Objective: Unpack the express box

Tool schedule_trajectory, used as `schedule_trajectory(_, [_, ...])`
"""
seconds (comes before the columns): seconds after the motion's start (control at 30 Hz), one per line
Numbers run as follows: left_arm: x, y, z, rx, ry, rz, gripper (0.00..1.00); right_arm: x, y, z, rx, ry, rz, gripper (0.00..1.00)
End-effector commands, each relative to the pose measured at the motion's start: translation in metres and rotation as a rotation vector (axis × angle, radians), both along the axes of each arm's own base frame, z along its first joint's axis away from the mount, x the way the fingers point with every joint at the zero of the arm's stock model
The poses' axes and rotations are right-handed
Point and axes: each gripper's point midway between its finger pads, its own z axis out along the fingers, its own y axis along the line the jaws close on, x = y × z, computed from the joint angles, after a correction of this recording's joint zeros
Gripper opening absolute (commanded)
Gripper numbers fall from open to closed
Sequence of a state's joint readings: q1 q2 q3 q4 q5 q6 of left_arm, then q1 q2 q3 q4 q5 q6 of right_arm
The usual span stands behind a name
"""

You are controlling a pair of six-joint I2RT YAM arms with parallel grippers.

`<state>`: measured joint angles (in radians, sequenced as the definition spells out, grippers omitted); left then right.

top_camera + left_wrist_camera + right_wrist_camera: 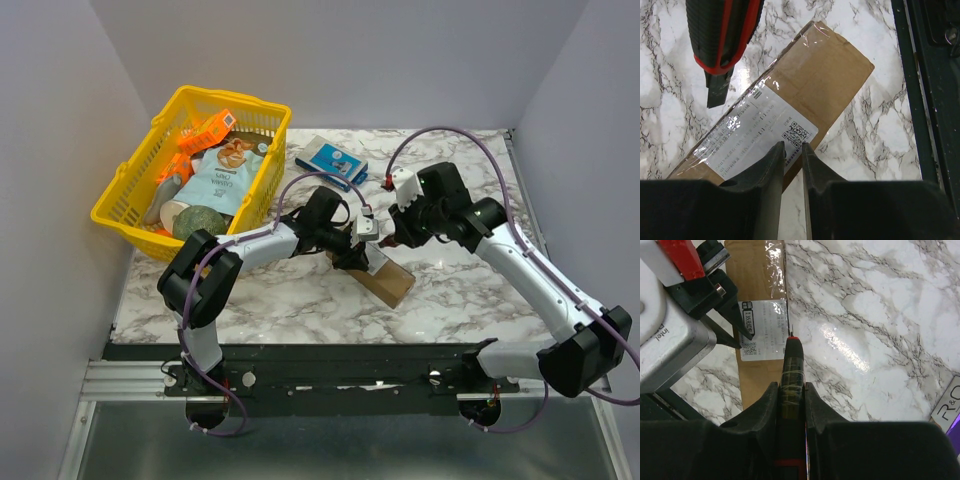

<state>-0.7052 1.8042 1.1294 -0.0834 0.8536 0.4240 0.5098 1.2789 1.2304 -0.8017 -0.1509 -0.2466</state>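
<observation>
Right gripper (791,388) clamps a black-and-red box cutter (791,362) (blade tip at the long edge of the express box (826,75)). Left gripper (793,145), fingers narrowly apart and empty, points at the box's white label (757,132). The box lies flat mid-table (480,295).

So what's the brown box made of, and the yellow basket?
The express box looks like plain matte brown cardboard, with glossy clear tape glinting over a white paper label. The yellow basket looks like moulded plastic, judging by its even colour and slotted walls.
</observation>
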Motion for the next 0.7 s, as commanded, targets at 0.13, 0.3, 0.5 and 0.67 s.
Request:
schedule_trajectory(0.13, [-0.021,0.018,-0.048,0.141,0.112,0.004,0.29,0.01,0.013,0.002,0.009,-0.038,0.038,0.0])
schedule_trajectory(0.3, [-0.021,0.018,-0.049,0.143,0.117,0.005,0.29,0.006,0.012,-0.001,-0.006,-0.035,0.052,0.0])
schedule_trajectory(0.5, [-0.02,0.017,-0.049,0.142,0.118,0.006,0.29,0.003,0.01,0.001,-0.016,-0.036,0.061,0.01])
schedule_trajectory(0.67, [-0.02,0.018,-0.05,0.144,0.122,0.007,0.28,-0.003,0.007,-0.008,-0.038,-0.006,0.074,0.0])
